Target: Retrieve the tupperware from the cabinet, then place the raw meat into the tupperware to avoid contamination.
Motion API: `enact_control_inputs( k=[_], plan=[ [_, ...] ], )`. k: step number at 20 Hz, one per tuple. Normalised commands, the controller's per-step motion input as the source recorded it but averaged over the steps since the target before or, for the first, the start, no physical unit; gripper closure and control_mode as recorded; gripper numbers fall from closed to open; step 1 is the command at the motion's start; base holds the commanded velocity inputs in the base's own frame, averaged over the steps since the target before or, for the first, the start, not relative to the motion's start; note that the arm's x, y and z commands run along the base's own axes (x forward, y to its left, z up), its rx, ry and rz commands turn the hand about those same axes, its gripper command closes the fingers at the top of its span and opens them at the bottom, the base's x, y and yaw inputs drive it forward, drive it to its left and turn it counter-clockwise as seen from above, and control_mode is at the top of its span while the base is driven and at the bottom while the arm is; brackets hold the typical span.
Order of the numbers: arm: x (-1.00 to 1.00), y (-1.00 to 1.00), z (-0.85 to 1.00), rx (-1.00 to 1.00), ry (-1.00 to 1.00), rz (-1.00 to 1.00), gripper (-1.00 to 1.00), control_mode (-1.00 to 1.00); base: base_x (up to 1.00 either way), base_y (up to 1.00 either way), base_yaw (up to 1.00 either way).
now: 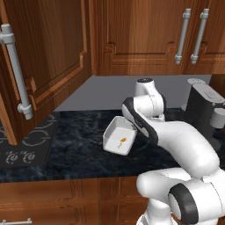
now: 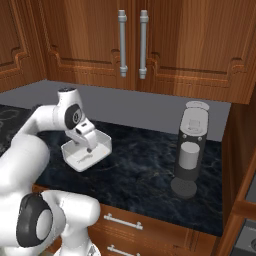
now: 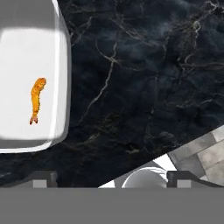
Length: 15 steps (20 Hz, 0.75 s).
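Sitting on the dark marble counter [image 1: 66, 154], out of the cabinet [image 1: 39, 61], is the tupperware [image 1: 115, 132], a shallow white tub taken here as the landmark for every place below.

- Raw meat [image 3: 36, 99]: an orange-tan sliver lying on the tub's floor, inside its walls; in the left base view it is showing as a small orange speck [image 1: 122, 140] near the tub's near side.
- Gripper [image 2: 88, 145]: hanging over the tub's rim, with nothing between its fingers; in the hand view the two dark tips are standing wide apart above bare counter just beside the tub. The claw is open and holding nothing.
- Cabinet door: standing swung open, well to the left of the tub, its grey bar handle [image 1: 15, 70] facing the room.
- Coffee machine [image 2: 190, 150]: standing on the counter well to the right of the tub, untouched.
- Cooktop [image 1: 26, 140]: lying left of the tub, under the open door.

Progress, as a judgement: both steps are looking done, tub fetched and meat inside it. Nothing is appearing left except drawing the arm clear.
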Motion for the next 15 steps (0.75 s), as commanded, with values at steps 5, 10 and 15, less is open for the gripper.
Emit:
enact_control_inputs(
  k=[5,10,15],
  plan=[
    [-0.83,-0.45,0.14,0.0,0.04,0.02,-1.0,-1.0,0.0,0.0,0.0],
    [-0.93,-0.35,0.0,0.03,0.0,0.01,-1.0,-1.0,0.0,0.0,0.0],
    [-0.82,-0.19,0.0,0.0,0.01,0.0,-1.0,-1.0,0.0,0.0,0.0]
  ],
)
